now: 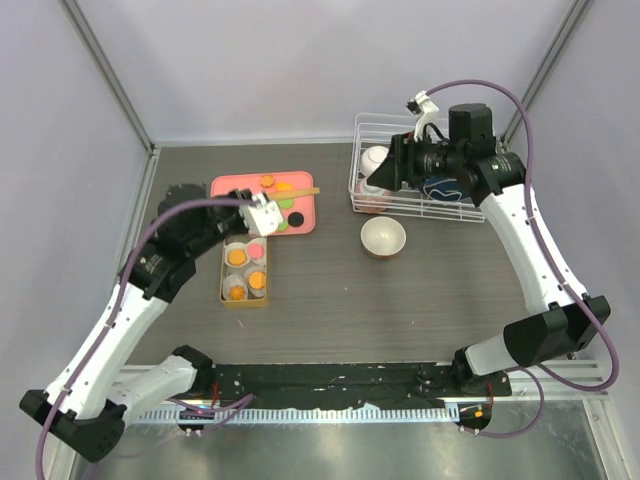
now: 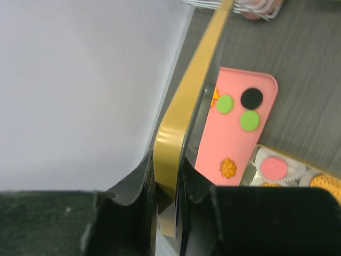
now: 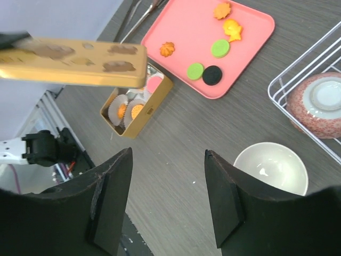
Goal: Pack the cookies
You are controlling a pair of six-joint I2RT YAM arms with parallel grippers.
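Several cookies lie on the pink tray (image 1: 225, 187): a green one (image 2: 225, 103), a black one (image 2: 251, 98) and an orange flower-shaped one (image 2: 227, 168). The right wrist view shows the same black cookie (image 3: 213, 75) and an orange one (image 3: 167, 49). The gold box (image 1: 245, 295) in front of the tray holds paper cups with cookies, one of them pink (image 2: 274, 167). My left gripper (image 1: 275, 205) (image 2: 169, 176) is shut on a flat gold lid (image 2: 184, 101) (image 3: 74, 61), held on edge over the tray. My right gripper (image 1: 385, 170) (image 3: 168, 197) is open and empty, high above the table near the wire basket.
A white wire basket (image 1: 410, 205) (image 3: 298, 72) at the back right holds an upturned patterned bowl (image 3: 322, 104). A white bowl (image 1: 383, 237) (image 3: 270, 168) stands on the table in front of it. Walls close the left, back and right sides.
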